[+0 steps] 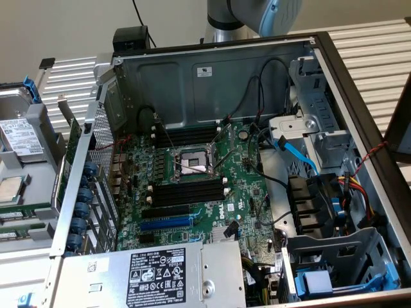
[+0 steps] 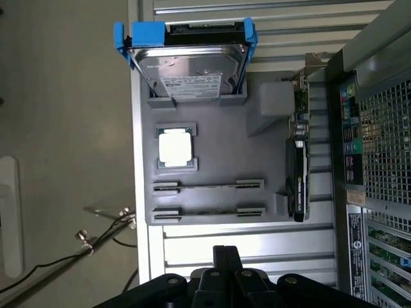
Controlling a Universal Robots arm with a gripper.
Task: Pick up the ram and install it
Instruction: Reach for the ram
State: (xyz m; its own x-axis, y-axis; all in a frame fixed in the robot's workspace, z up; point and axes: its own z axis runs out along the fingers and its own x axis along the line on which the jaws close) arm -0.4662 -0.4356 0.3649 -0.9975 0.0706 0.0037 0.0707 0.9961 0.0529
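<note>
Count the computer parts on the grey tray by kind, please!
Hard drive: 1
Processor chip: 1
RAM sticks: 2
Expansion card: 1
Total: 5

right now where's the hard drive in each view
exterior view: hard drive at the exterior view's left edge, on the grey tray outside the case
wrist view: hard drive in blue brackets at one tray end
shared landmark: the cpu beside it on the tray
</note>
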